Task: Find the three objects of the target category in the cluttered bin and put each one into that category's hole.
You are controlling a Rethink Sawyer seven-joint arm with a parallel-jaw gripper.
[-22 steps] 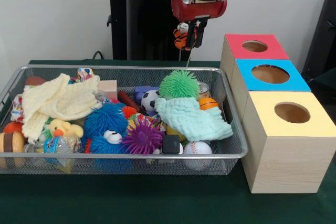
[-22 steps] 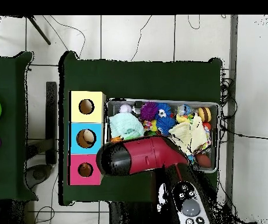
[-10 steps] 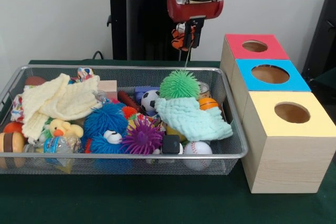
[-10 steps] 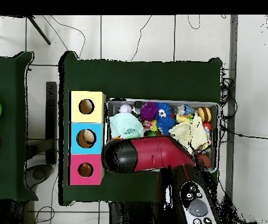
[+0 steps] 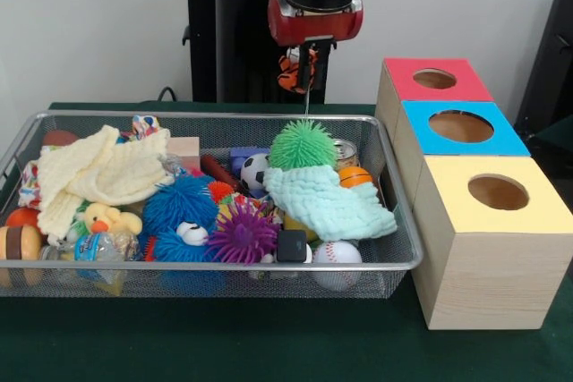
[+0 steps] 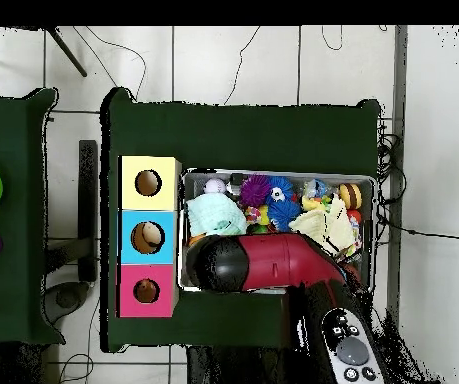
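Between my claw's (image 5: 303,64) clenched fingers hangs the small orange striped toy (image 5: 288,71) (grip looks partial), high above the wire bin (image 5: 394,221); any jolt could drop it among the clutter directly below.

One wire bin (image 5: 394,261), three holed boxes (image 5: 461,127), four spiky balls (image 5: 242,234).

We see even, bright indoor light, soft shadows under the wire bin (image 5: 215,270), no glare, focus fairly crisp.
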